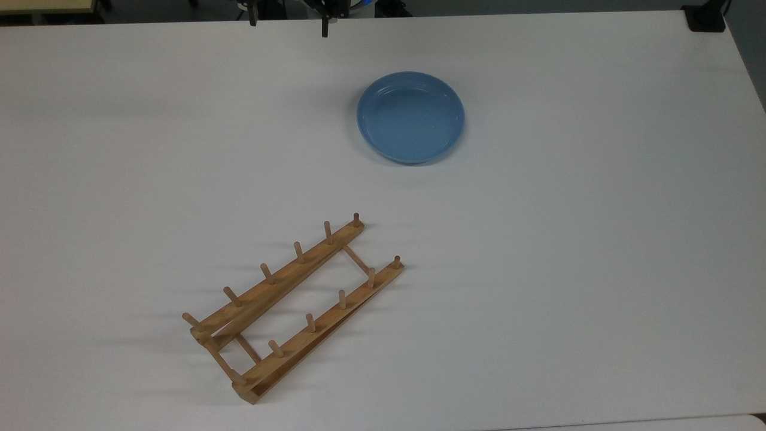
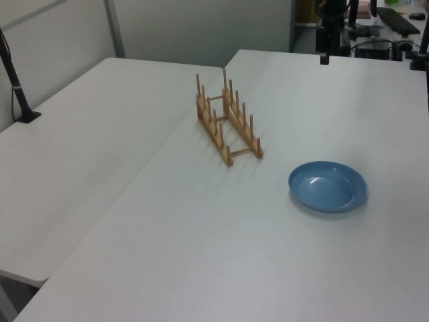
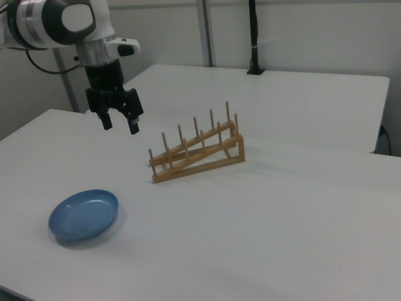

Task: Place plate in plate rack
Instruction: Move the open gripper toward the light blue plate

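Nearest in the top view, the light-brown wooden plate rack [image 1: 293, 308] with upright pegs lies diagonally on the white table [image 1: 598, 269], long axis running from the top view's lower left to upper right. Further back, the round glossy light-blue plate [image 1: 411, 117] sits flat, well apart from the rack. Farthest, the black two-finger gripper [image 3: 120, 118] hangs above the table, fingers spread, holding nothing. In the right view the plate [image 3: 84, 215] lies below the gripper and toward the camera, so the reach probably goes down and forward to its rim.
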Action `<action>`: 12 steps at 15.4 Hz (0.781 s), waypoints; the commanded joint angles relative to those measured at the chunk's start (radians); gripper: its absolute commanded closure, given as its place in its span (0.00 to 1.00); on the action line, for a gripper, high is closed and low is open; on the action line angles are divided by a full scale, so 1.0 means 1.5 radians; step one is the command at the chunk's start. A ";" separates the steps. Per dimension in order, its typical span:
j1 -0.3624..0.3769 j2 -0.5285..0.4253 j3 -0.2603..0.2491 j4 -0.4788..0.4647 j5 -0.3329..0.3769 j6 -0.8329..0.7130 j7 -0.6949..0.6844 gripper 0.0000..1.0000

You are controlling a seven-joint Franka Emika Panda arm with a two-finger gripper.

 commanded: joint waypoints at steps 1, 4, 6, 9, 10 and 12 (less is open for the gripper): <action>-0.015 -0.004 -0.001 -0.026 0.026 0.018 -0.124 0.00; -0.015 -0.009 -0.001 -0.041 0.026 0.018 -0.151 0.00; -0.012 -0.009 0.000 -0.047 0.026 0.018 -0.164 0.00; -0.009 -0.009 0.002 -0.054 0.026 0.019 -0.165 0.00; -0.009 -0.009 0.002 -0.057 0.026 0.020 -0.165 0.00; -0.009 -0.008 0.002 -0.058 0.027 0.028 -0.164 0.00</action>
